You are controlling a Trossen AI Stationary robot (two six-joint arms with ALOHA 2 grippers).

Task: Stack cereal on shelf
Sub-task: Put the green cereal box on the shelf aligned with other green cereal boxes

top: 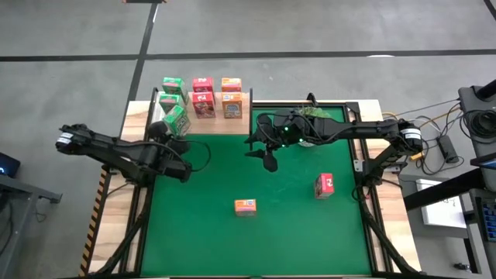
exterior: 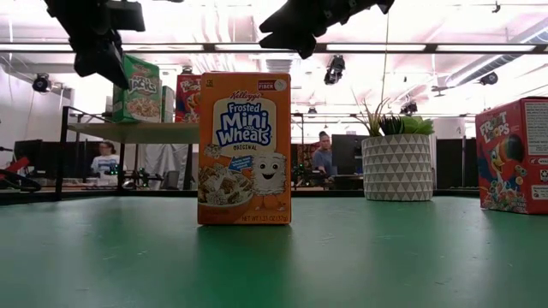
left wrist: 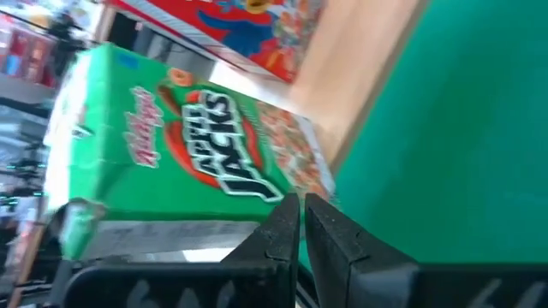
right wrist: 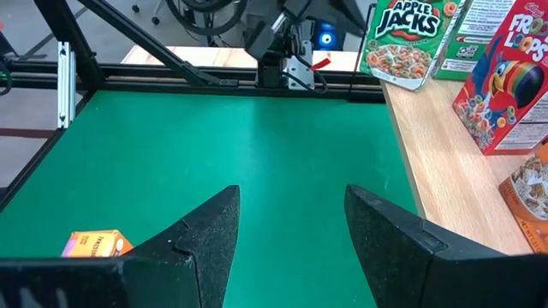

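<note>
Item: green box (top: 177, 120), light stiff card, easily dented; my left gripper (top: 172, 132) is shut just beside its lower edge at the shelf (top: 246, 103). My right gripper (top: 267, 159) hangs apart mid-table. Orange box (top: 246, 206) and pink box (top: 324, 186) stand loose: I'd grip the narrow sides, gently.

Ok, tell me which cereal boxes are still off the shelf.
The orange box and the pink box, both alone on the green mat; the rest sit at the shelf.
</note>
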